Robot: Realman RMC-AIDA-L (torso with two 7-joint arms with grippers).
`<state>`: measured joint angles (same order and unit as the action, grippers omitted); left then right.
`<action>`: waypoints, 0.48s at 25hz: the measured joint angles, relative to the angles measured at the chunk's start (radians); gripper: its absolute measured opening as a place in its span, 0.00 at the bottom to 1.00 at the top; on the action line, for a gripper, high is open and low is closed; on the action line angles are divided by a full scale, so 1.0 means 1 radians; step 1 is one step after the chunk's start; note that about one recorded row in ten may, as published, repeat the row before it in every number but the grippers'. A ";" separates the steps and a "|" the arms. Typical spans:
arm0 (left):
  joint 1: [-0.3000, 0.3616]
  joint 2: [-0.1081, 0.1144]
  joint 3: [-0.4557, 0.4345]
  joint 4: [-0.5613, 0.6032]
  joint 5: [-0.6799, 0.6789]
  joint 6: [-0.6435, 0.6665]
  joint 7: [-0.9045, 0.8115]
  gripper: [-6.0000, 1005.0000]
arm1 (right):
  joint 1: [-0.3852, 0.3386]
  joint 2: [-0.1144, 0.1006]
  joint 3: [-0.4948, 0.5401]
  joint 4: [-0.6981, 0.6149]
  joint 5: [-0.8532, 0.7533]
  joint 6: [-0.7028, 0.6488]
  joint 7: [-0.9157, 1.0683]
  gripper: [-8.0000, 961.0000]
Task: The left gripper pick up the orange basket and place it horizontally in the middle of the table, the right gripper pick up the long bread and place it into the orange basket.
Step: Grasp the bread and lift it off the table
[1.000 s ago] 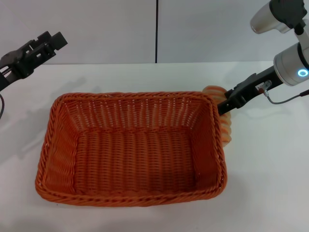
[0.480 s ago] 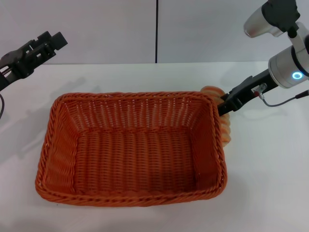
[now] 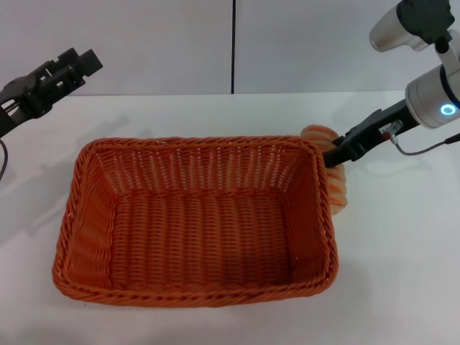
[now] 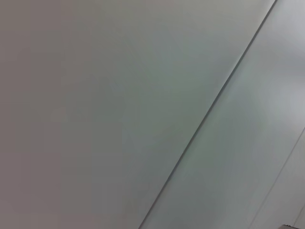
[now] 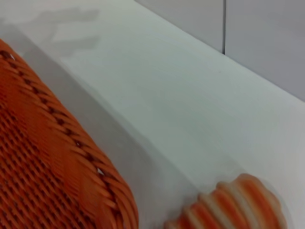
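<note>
Since a sec ago the right arm has shifted only slightly by the basket's far right corner; basket, bread and left arm are unchanged.

Head view: the right end effector [image 3: 335, 156] sits low over the long bread [image 3: 336, 188], which lies on the table [image 3: 402, 244] just outside the right rim of the orange basket [image 3: 194, 223], pressed close to it. Can't tell whether the claw is open or has hold of the loaf. The basket already lies lengthwise mid-table. The left end effector [image 3: 80, 63] hangs raised at far left, well apart, holding nothing; opening unclear.

Left wrist view: blank wall only.

Right wrist view: braided rim [image 5: 62, 157] and the loaf's striped end [image 5: 238, 205], w/ a narrow strip of table between.

Risk, as judged: w/ so little clearance, a finger could snag the wicker and drag the basket, or an off-centre pinch could let the ridged loaf roll away.
</note>
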<state>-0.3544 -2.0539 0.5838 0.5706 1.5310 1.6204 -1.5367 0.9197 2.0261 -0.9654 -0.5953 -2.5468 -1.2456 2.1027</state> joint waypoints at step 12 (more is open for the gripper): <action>0.000 0.000 0.001 0.000 0.000 -0.002 0.004 0.78 | -0.005 0.000 0.001 -0.009 0.012 -0.012 -0.003 0.44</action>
<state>-0.3544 -2.0534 0.5845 0.5706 1.5309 1.6183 -1.5327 0.9151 2.0264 -0.9648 -0.6044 -2.5347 -1.2572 2.1000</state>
